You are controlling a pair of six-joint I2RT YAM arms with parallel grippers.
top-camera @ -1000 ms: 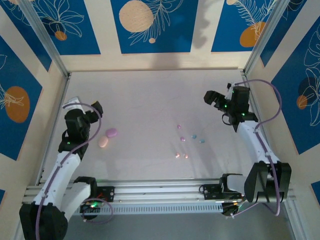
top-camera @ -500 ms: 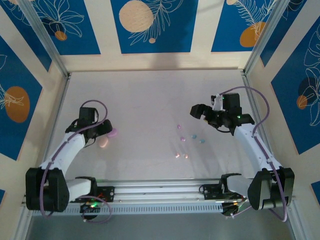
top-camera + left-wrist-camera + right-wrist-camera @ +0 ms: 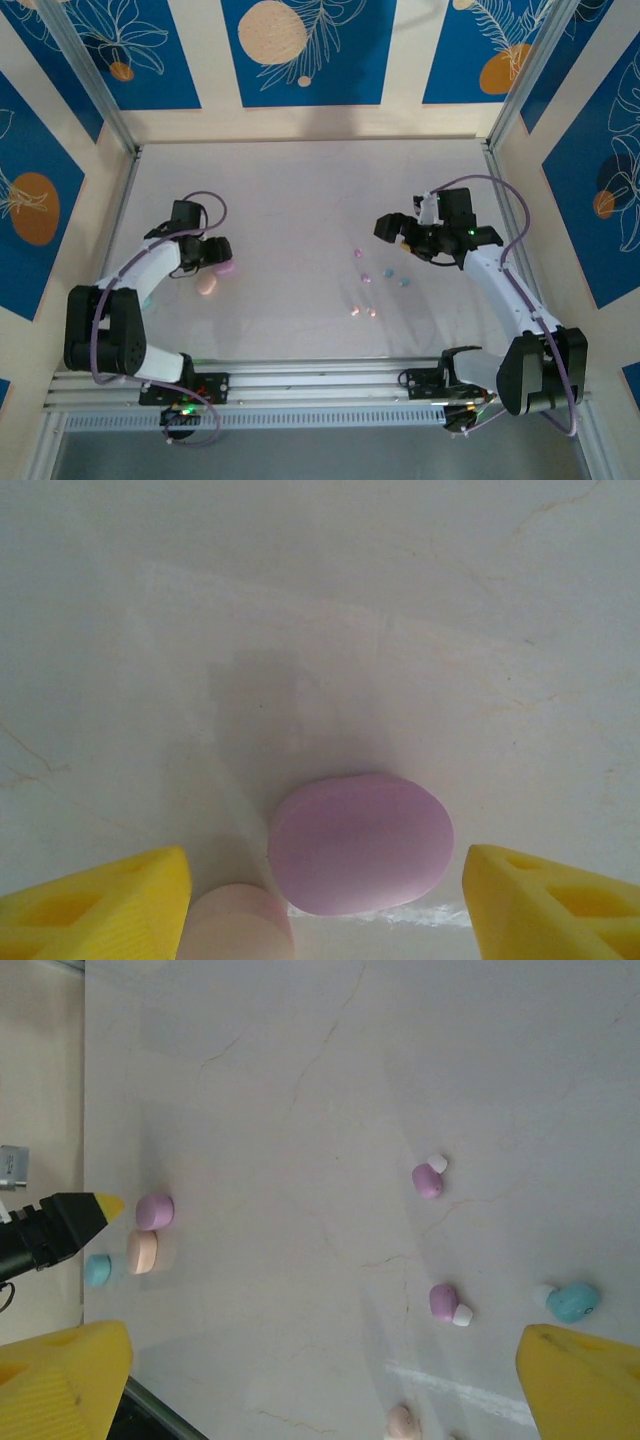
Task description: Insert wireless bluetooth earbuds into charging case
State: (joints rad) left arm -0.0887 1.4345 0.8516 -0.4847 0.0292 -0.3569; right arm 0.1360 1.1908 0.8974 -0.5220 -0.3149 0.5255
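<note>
Six tiny earbuds lie mid-table in pairs: purplish-pink [image 3: 357, 253], light blue [image 3: 389, 271] and peach-pink [image 3: 354, 311]. The purple charging case [image 3: 227, 268] lies at the left, touching a peach case [image 3: 206, 285]. My left gripper [image 3: 220, 261] is down at the purple case [image 3: 360, 843]. Its yellow fingers [image 3: 100, 900] stand either side with a gap on each side, so it is open. The peach case [image 3: 240, 925] sits by the left finger. My right gripper [image 3: 392, 232] hovers open just behind the earbuds, with a purple earbud [image 3: 443, 1302] and a blue earbud [image 3: 573, 1301] below it.
A light blue case [image 3: 97, 1270] lies beside the peach case [image 3: 142, 1251] near the left arm. Aluminium frame rails and patterned walls close in the white table [image 3: 300, 190] on three sides.
My left arm swung right and came down over the purple case, its jaws narrowing. My right arm moved left and forward towards the earbuds, still open.
</note>
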